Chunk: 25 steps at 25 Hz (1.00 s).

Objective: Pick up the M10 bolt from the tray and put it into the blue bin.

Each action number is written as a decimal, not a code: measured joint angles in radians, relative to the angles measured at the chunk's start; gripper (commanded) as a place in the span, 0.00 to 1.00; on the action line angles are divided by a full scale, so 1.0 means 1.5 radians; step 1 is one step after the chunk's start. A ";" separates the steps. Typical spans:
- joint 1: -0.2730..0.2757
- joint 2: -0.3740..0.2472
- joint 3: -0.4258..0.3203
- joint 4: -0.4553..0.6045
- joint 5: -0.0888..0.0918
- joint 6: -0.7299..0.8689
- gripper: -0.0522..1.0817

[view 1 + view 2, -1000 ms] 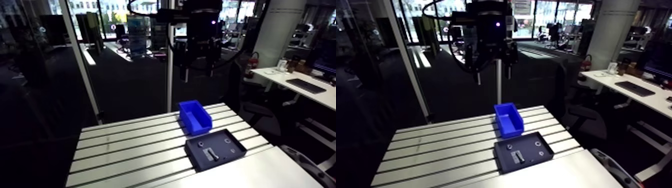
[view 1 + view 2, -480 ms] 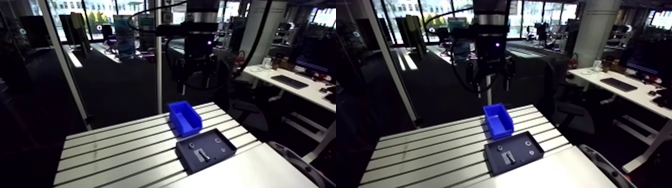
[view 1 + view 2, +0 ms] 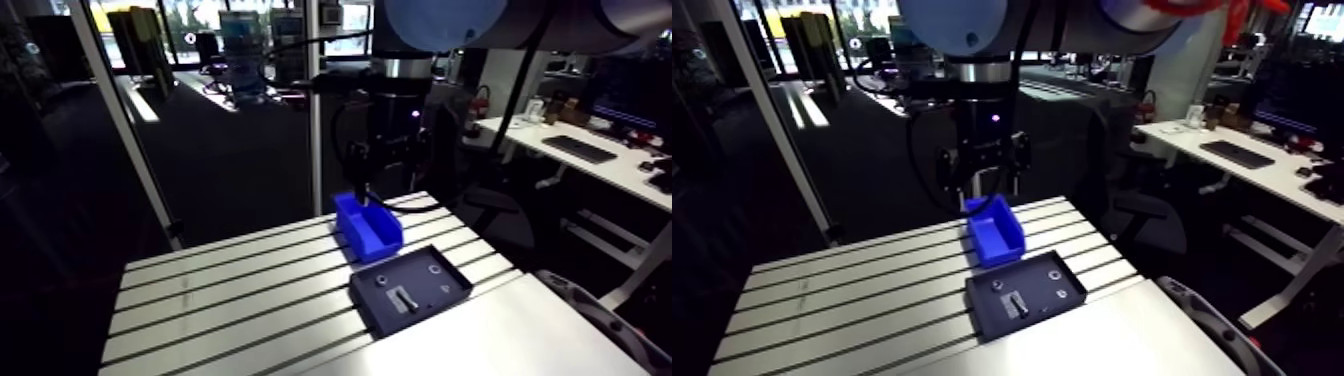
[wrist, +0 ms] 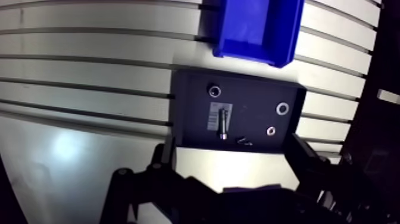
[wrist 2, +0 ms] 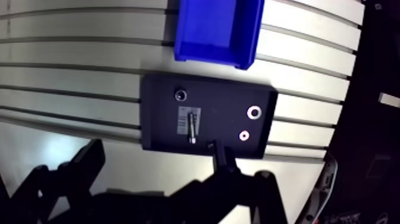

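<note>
The M10 bolt (image 4: 224, 122) lies flat on a white label in the dark tray (image 4: 190, 119), silver and slim. In the wrist view my gripper (image 4: 233, 144) hangs high above the tray's near edge, open, with nothing between its fingers (image 4: 168, 149). The blue bin (image 4: 260, 27) stands just beyond the tray, a small gap from its far side, and looks empty. In the arm view the gripper (image 3: 385, 190) hangs over the bin (image 3: 368, 228), with the tray (image 3: 445, 298) and bolt (image 3: 403, 300) in front of it.
The tray also holds a dark nut (image 4: 214, 90), two ring washers (image 4: 282, 109) and a small screw (image 4: 243, 141). Tray and bin sit on the slotted aluminium table (image 3: 220, 300), near its right end; a smooth plate (image 3: 520, 345) adjoins the tray.
The camera has shifted with the arm. The wrist and gripper have come down closer to the table, now over the bin. Bin, tray and bolt lie where they were.
</note>
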<state>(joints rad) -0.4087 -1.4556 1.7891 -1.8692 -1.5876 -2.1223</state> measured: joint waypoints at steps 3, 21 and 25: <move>-0.002 0.005 0.015 -0.014 -0.001 -0.002 0.06; -0.030 0.018 0.103 -0.113 -0.002 -0.067 0.05; -0.039 0.020 0.124 -0.135 -0.002 -0.077 0.05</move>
<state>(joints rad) -0.4668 -1.4258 1.9747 -2.0722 -1.5911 -2.2372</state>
